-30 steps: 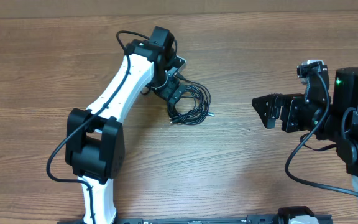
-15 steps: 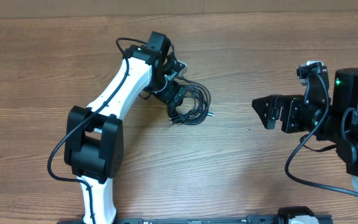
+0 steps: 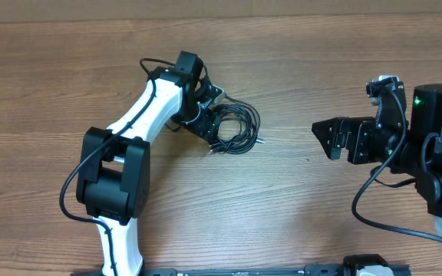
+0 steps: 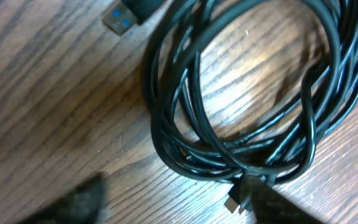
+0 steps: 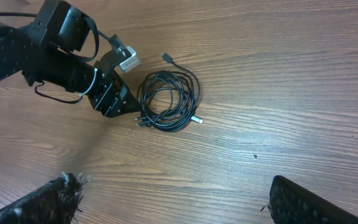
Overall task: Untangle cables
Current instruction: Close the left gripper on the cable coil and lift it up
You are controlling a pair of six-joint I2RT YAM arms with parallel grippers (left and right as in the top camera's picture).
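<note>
The cables (image 3: 235,138) lie as one small coiled bundle of thin black cords on the wooden table, near the centre. My left gripper (image 3: 209,124) sits at the bundle's left edge, low over the table. In the left wrist view the coil (image 4: 174,149) fills the upper right. My left gripper (image 4: 179,213) is open, and its right finger (image 4: 284,208) is against the coil's near edge beside a small silver plug (image 4: 234,202). A blue-tongued USB plug (image 4: 120,18) lies at the top. My right gripper (image 3: 324,136) is open and empty, well right of the bundle.
In the right wrist view the bundle (image 5: 160,124) and the left gripper (image 5: 114,96) lie far ahead, with bare wood between my right gripper's fingertips (image 5: 316,202). The left arm's thick black cable (image 3: 156,65) loops beside its wrist.
The left arm's wrist has swung a little left and turned. Its gripper stays at the bundle's left edge. The bundle and right arm have not moved.
</note>
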